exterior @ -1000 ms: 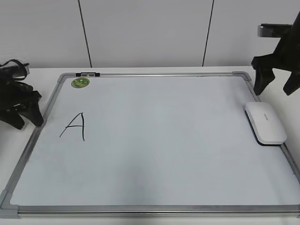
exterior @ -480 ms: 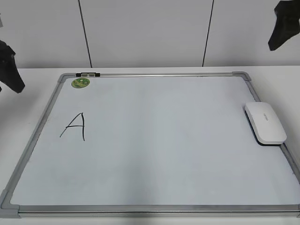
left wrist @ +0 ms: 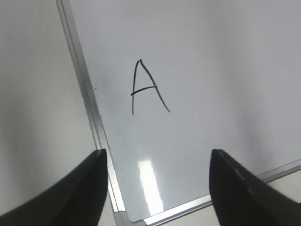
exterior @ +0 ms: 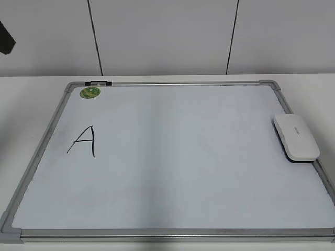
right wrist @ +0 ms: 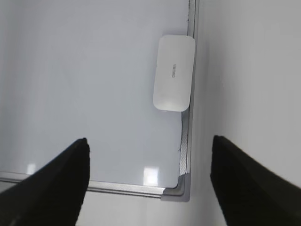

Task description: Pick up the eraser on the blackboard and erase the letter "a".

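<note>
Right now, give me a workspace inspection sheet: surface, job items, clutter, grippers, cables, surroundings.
Surface: white table, bare around the board.
Job's things: blackboard lies flat; eraser rests untouched at its right edge; only a capital letter is visible at left, no lowercase "a".
Clutter: green sticker and a small clip on the frame.
Grippers: left gripper and right gripper open, raised, empty.
Cables: nothing seen.
Surroundings: white panelled wall.
</note>
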